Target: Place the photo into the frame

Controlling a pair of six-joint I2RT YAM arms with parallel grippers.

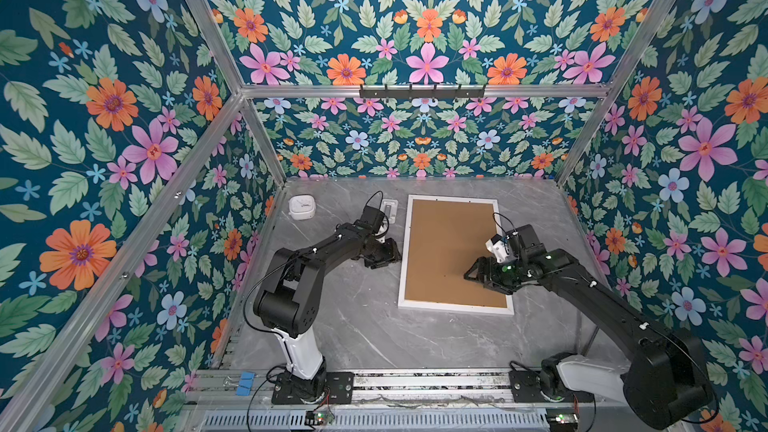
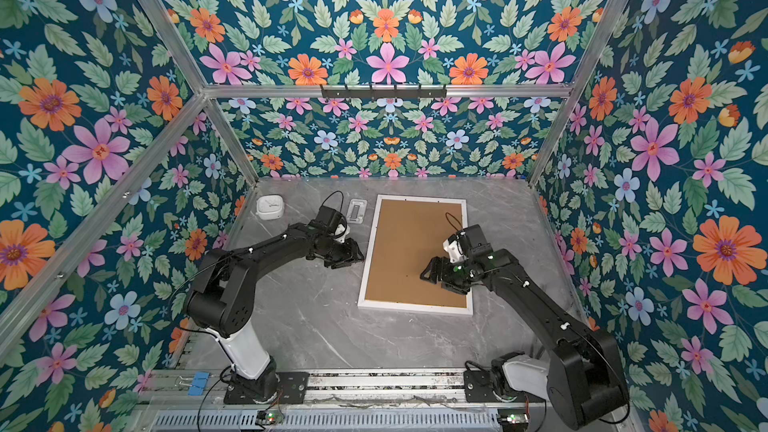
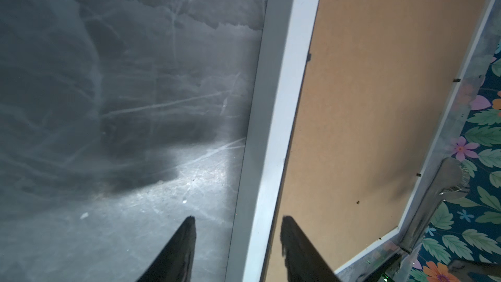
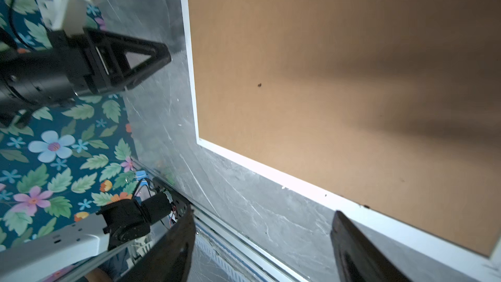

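Note:
The white frame (image 1: 453, 308) (image 2: 415, 308) lies flat on the grey table with a brown backing board (image 1: 444, 251) (image 2: 407, 251) filling its opening. The photo is hidden. My left gripper (image 1: 390, 259) (image 2: 355, 257) is open at the frame's left side. In the left wrist view, the left gripper (image 3: 238, 219) straddles the frame's white rim (image 3: 282, 104), with one finger over the table and one over the board. My right gripper (image 1: 478, 274) (image 2: 428, 272) hovers open over the board's right part. In the right wrist view, the right gripper (image 4: 263, 211) holds nothing, with the frame's rim (image 4: 271, 173) close by.
A small white clock-like box (image 1: 301, 206) and a flat white fitting (image 1: 388, 210) sit at the back left of the table. Blue clips (image 1: 245, 382) lie on the front rail. A black hook rail (image 1: 422, 91) hangs on the back wall. Flowered walls enclose three sides.

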